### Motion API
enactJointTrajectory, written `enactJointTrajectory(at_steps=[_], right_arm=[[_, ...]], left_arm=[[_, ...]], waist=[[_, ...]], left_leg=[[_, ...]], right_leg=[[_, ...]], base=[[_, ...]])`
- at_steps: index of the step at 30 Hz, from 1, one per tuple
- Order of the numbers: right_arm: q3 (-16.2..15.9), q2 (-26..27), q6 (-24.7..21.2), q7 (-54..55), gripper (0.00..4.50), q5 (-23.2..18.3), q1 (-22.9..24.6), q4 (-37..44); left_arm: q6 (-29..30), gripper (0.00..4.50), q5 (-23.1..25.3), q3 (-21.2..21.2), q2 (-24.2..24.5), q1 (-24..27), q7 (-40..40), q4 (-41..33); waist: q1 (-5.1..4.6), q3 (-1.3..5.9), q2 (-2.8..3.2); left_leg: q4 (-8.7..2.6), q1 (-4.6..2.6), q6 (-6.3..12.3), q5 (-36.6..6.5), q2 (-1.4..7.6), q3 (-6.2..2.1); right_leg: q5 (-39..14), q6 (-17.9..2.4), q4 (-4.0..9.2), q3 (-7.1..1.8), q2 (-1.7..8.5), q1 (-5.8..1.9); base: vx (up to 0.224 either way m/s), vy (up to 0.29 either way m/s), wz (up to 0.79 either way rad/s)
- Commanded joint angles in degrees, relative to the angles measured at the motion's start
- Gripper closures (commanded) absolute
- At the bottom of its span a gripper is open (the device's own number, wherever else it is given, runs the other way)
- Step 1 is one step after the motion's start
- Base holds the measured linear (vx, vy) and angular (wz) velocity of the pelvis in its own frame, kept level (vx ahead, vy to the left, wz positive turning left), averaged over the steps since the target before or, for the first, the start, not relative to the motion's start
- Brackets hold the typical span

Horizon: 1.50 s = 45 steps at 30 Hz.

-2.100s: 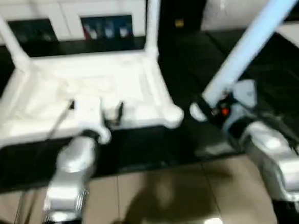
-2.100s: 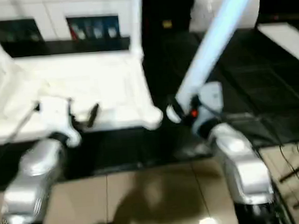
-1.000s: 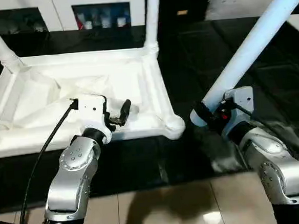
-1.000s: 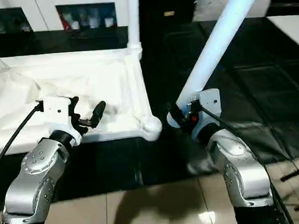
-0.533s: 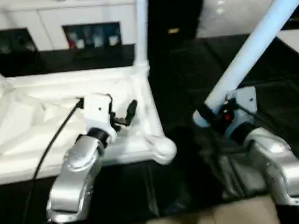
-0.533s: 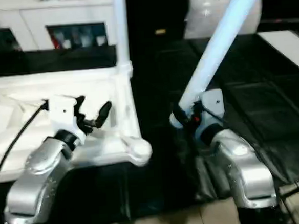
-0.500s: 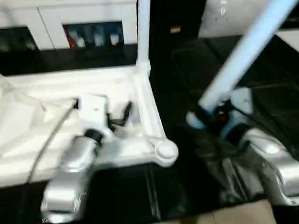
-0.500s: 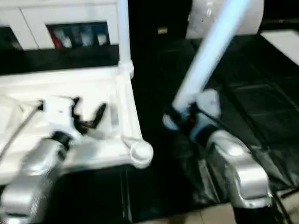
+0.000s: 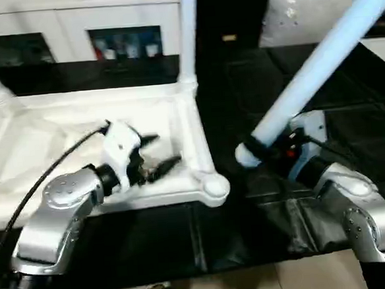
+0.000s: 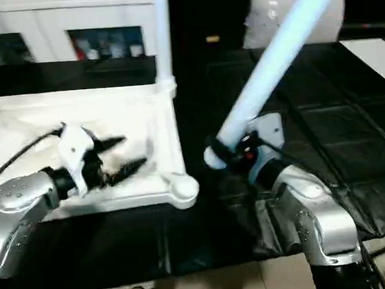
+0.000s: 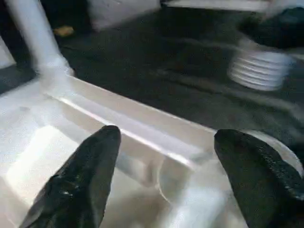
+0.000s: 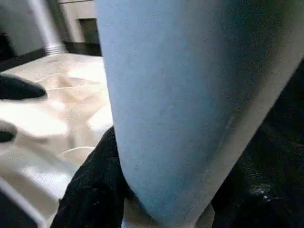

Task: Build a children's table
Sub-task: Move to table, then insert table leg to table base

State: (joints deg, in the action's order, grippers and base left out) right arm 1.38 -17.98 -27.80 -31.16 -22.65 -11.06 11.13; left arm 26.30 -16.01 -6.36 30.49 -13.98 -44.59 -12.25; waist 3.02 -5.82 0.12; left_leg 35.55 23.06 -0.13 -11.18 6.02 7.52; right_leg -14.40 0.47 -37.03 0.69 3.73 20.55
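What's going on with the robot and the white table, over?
Left gripper open, over upturned white plastic table top. Right gripper shut on long white round leg, tilted, beside empty near corner socket. Two far legs fitted. Nothing in the way.

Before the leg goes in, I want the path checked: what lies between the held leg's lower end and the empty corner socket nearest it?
Only bare black mat, seen in the left eye view, separates the leg in the right gripper from the socket.

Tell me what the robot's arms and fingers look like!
Both arms are shiny silver and rounded, like metal sleeves. The left arm has a white block at the wrist and a thin black cable looping off it. The right arm has a pale housing with a small red spot. Each ends in two black fingers.
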Motion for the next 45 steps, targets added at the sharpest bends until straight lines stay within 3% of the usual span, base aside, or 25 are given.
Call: enactJointTrajectory(at_steps=[1,2,3,4,7,10,14,17,18,24,25,29,31,36,41,45], right_arm=[[0.18,-0.87,1.47,-1.0,2.56,0.03,-0.2,0.45],[-0.13,-1.1,1.5,-1.25,2.56,-0.06,-0.14,0.56],[-0.23,-1.17,1.52,-1.28,2.56,-0.07,-0.12,0.6],[-0.26,-1.19,1.52,-1.29,2.56,-0.07,-0.11,0.62],[-0.65,-0.95,2.2,-1.36,2.56,0.59,0.46,0.84],[-0.99,-0.57,1.74,-1.39,2.56,0.08,1.54,2.12],[-1.32,-0.34,1.62,-1.55,2.56,-0.29,1.92,2.25],[-1.55,-0.31,1.88,-1.45,2.56,-0.19,1.9,2.08],[-1.67,-0.2,2.13,-1.29,2.56,-0.03,1.88,1.84],[-2.03,0.17,2.85,-1.2,2.56,0.67,1.88,0.95],[-2.15,0.21,3.01,-1.23,2.56,0.78,1.93,0.75],[-2.79,0.53,4.35,-1.55,2.56,1.42,1.75,-1.21],[-2.83,0.52,4.51,-1.71,2.56,1.4,1.74,-1.36],[-2.3,-0.42,3.55,-2.55,2.56,0.61,2.59,0.77],[-1.99,-1.16,3.51,-3.17,2.56,0.27,2.62,0.92],[-1.88,-1.55,3.35,-3.49,2.56,-0.02,2.56,1.11]], left_arm=[[0.96,1.16,-0.64,-3.07,3.13,0.63,-6.33,-1.6],[1.32,1.15,-0.56,-4.87,4.82,0.75,-8.69,-2.14],[1.64,1.26,-0.56,-5.32,5.19,0.73,-9.07,-2.32],[1.74,1.26,-0.56,-5.45,5.3,0.73,-9.17,-2.37],[1.81,1.64,1.93,-7.69,5.59,-0.15,-8.87,-1.57],[0.91,1.91,3.25,-9.6,5.3,-0.68,-9.27,-0.65],[-0.05,2.23,5.46,-11.32,5.81,-1.95,-9.64,1.32],[0.32,2.5,5.34,-11.97,6.32,-2.28,-10.89,1.56],[0.39,2.56,5.44,-12.53,6.8,-2.53,-11.77,1.61],[-1.06,3.0,7.33,-13.69,7.68,-3.36,-12.55,2.76],[-1.3,3.24,7.71,-13.84,7.77,-3.48,-12.59,3.08],[-3.36,3.42,9.69,-14.94,7.86,-4.92,-12.8,6.19],[-3.94,3.75,10.13,-15.11,7.49,-5.36,-12.54,7.27],[-5.69,4.14,12.16,-15.85,6.27,-7.03,-11.82,11.61],[-7.01,4.42,13.58,-17.28,7.06,-7.96,-13.84,13.76],[-6.83,4.5,12.0,-17.48,7.06,-8.67,-17.0,14.41]], waist=[[0.29,2.73,0.23],[0.53,2.86,0.59],[0.6,2.92,0.63],[0.6,3.07,0.54],[0.67,3.21,0.38],[0.71,3.56,0.04],[0.84,3.87,-0.07],[0.83,3.76,-0.12],[0.82,3.95,0.28],[0.78,4.03,0.23],[0.76,4.01,0.24],[0.88,4.04,0.44],[0.91,4.27,0.66],[1.09,4.38,0.47],[1.3,4.48,0.47],[1.13,4.62,0.43]], left_leg=[[-5.86,-2.48,-3.09,-20.37,6.0,-2.3],[-6.42,-2.06,-3.53,-19.59,6.1,-2.4],[-6.56,-2.17,-3.77,-20.24,6.13,-2.35],[-6.54,-2.41,-4.25,-21.18,6.06,-2.11],[-6.57,-2.16,-3.92,-20.46,6.14,-1.83],[-6.38,-1.8,-1.62,-15.23,6.17,-1.48],[-5.95,-1.59,1.34,-10.42,6.01,-1.18],[-5.93,-1.57,2.33,-9.46,6.02,-1.03],[-5.92,-1.66,2.32,-9.38,6.07,-1.05],[-5.94,-1.74,2.92,-8.28,6.19,-0.93],[-5.96,-1.75,2.9,-8.36,6.19,-0.91],[-6.03,-1.97,2.09,-10.36,6.2,-0.82],[-6.07,-2.01,1.53,-10.4,6.29,-0.94],[-5.91,-1.85,2.02,-8.88,6.25,-0.76],[-5.92,-1.85,2.18,-8.92,6.31,-0.79],[-5.68,-1.81,2.89,-7.35,6.22,-0.68]], right_leg=[[-18.91,-12.14,5.78,-2.69,5.8,-0.28],[-17.04,-11.05,5.34,-2.33,5.34,-0.15],[-16.51,-10.83,5.24,-2.24,5.15,0.04],[-14.98,-11.03,5.11,-2.22,5.1,0.35],[-12.81,-11.4,4.99,-2.22,5.45,0.22],[-6.09,-12.1,4.67,-2.11,5.42,-0.12],[-1.11,-13.31,4.45,-2.02,5.58,-0.61],[-0.75,-14.07,4.52,-1.95,5.61,-0.68],[-0.88,-14.35,4.46,-1.88,5.54,-0.73],[1.38,-15.27,4.25,-1.73,5.34,-0.8],[1.43,-15.35,4.24,-1.73,5.32,-0.78],[-0.66,-15.4,4.48,-1.83,5.43,-0.62],[-0.15,-15.5,4.22,-1.75,5.38,-0.79],[2.75,-15.78,4.14,-1.78,5.45,-0.94],[2.29,-15.65,4.12,-1.76,5.55,-1.02],[3.89,-16.34,3.98,-1.72,5.62,-1.09]], base=[[-0.051,0.016,0.0],[0.0,0.0,0.0],[0.0,0.0,0.0],[0.0,0.0,0.0],[0.0,0.0,0.0],[0.0,0.0,0.0],[0.0,0.0,0.0],[0.0,0.0,0.0],[0.0,0.0,0.0],[0.0,0.0,0.0],[0.0,0.0,0.0],[0.0,0.0,0.0],[0.0,0.0,0.0],[0.0,0.0,0.0],[0.0,0.0,0.0],[0.0,0.0,0.0]])
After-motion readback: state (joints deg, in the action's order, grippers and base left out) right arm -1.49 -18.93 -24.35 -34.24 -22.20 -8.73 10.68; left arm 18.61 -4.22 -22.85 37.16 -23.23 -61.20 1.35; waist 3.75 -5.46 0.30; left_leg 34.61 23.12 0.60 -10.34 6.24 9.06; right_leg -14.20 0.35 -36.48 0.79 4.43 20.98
